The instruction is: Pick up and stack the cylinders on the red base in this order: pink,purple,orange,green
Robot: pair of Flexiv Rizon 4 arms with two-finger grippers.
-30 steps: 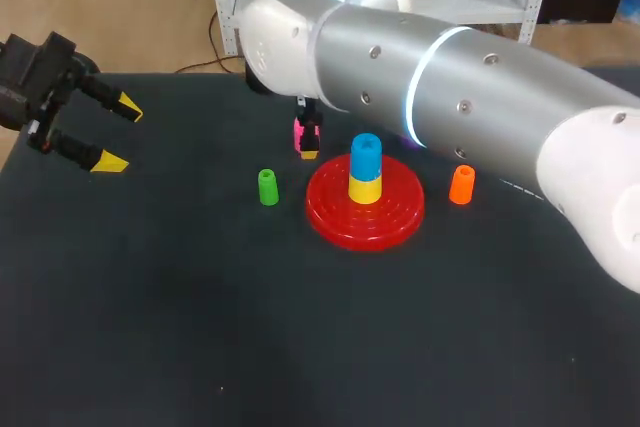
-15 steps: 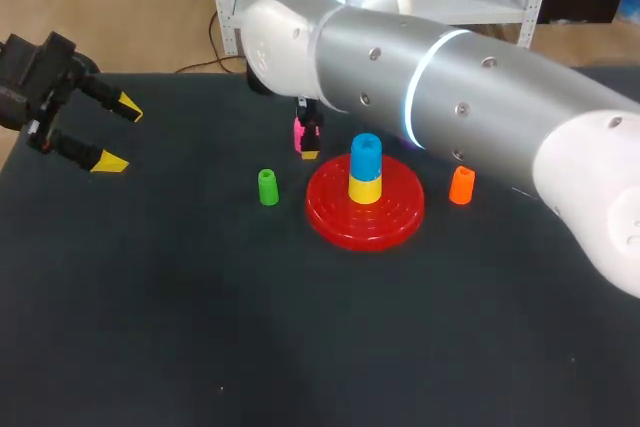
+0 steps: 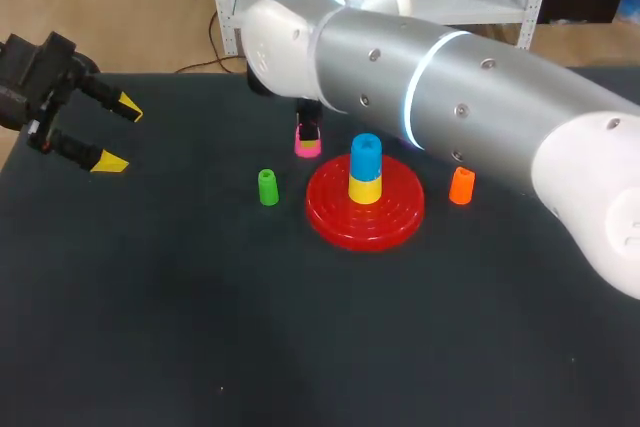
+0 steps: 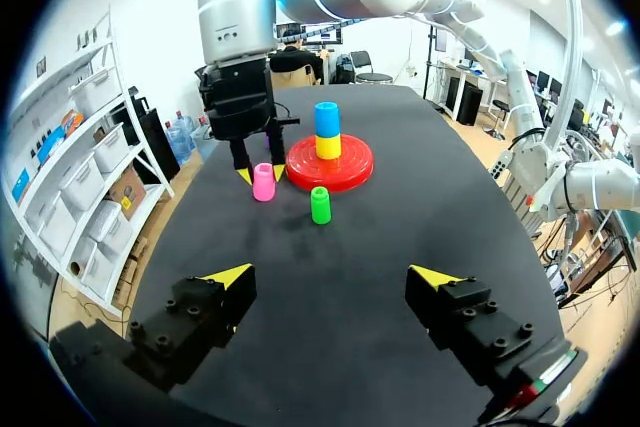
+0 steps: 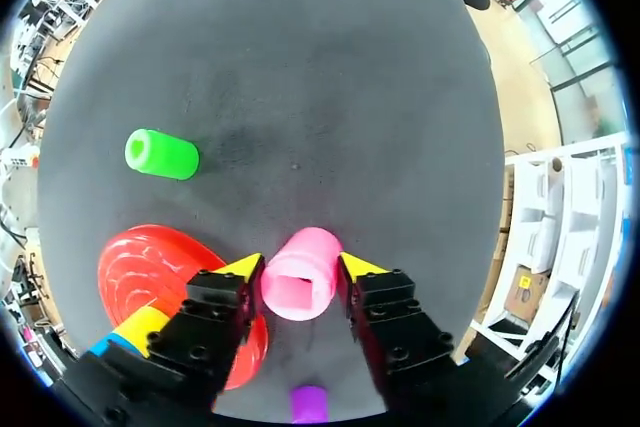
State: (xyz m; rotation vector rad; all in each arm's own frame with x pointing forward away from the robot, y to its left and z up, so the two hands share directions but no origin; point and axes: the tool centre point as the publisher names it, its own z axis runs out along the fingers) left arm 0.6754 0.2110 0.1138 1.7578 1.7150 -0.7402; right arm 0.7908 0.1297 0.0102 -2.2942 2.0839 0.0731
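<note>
Base (image 3: 365, 212) sits mid-worktop (image 3: 200, 327), with a stack (image 3: 365, 167) of two cylinders on it. Left cylinder (image 3: 267, 187) stands beside it, right cylinder (image 3: 461, 185) just opposite. Rear cylinder (image 3: 307, 145) is behind-left, clasped in the right end effector (image 5: 300, 267).

upright pink cylinder (image 3: 307, 145) just beside red base (image 3: 388, 223), green cylinder (image 3: 268, 187) near

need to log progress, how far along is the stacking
Nothing from the ordered list is stacked yet: the red ridged plastic base carries only a yellow cylinder and a blue cylinder. In hand: the right arm's jaws pinch the pink plastic cylinder beside the base. Left: the purple cylinder, orange cylinder and green cylinder sit on the black table.
</note>
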